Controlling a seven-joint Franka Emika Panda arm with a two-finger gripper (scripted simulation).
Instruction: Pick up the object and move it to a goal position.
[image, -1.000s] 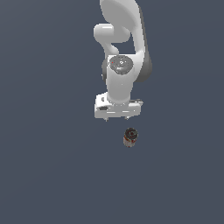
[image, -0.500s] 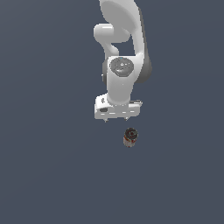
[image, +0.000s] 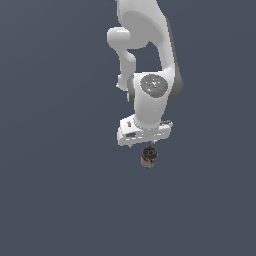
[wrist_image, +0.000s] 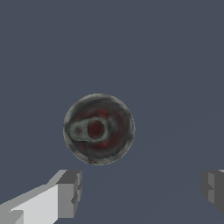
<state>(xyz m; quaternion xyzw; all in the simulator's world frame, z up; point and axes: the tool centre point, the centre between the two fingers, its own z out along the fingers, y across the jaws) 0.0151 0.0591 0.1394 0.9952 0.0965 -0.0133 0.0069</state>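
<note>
The object (image: 148, 156) is a small short can with a dark round top and a reddish-brown and whitish side. It stands upright on the grey floor. In the wrist view the object (wrist_image: 99, 129) shows from above, its top dark red with a pull tab. My gripper (image: 145, 144) hangs just above and slightly behind it in the exterior view. In the wrist view my gripper (wrist_image: 142, 190) is open and empty. One grey fingertip (wrist_image: 70, 192) shows near the can and the other (wrist_image: 214, 186) at the frame's edge. The can lies beside the gap between them, not within it.
The white arm (image: 150, 65) rises above the gripper. The plain dark grey floor (image: 60, 190) lies all around. No goal marker shows.
My gripper has moved down and toward the exterior view's right, closer to the can. The can has not moved.
</note>
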